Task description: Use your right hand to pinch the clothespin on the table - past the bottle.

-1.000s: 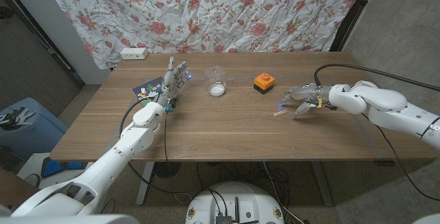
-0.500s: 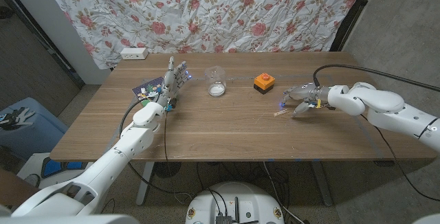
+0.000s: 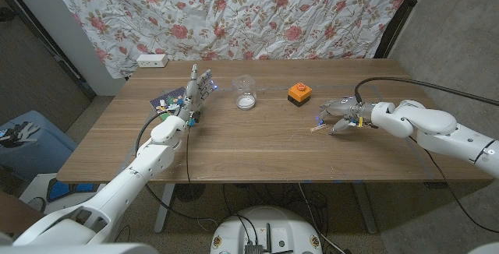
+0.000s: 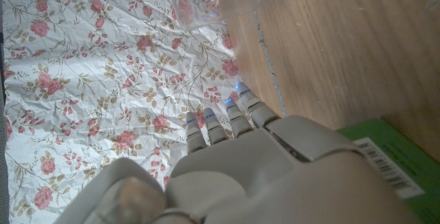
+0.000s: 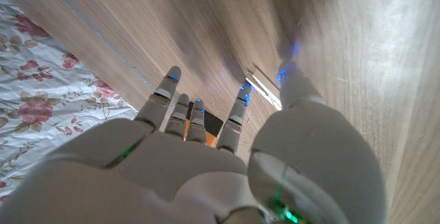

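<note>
Right hand (image 3: pixel 337 116) at small pale wooden clothespin (image 3: pixel 316 128), fingers spread, not gripping.
Clothespin lies on wooden table (image 3: pixel 257 145), near orange-black block (image 3: pixel 299 93), just beside fingertips (image 5: pixel 285 73); contact unclear.

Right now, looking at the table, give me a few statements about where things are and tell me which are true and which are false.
1. The right hand is beside the clothespin on the table. True.
2. The clear bottle lies on its side at the table's near edge. False: it stands upright toward the far side, between the two hands.
3. An orange and black button box sits between the bottle and the right hand. True.
4. The left hand grips the bottle. False: it holds nothing, with its fingers up, left of the bottle.
5. A flowered cloth hangs behind the table. True.
</note>
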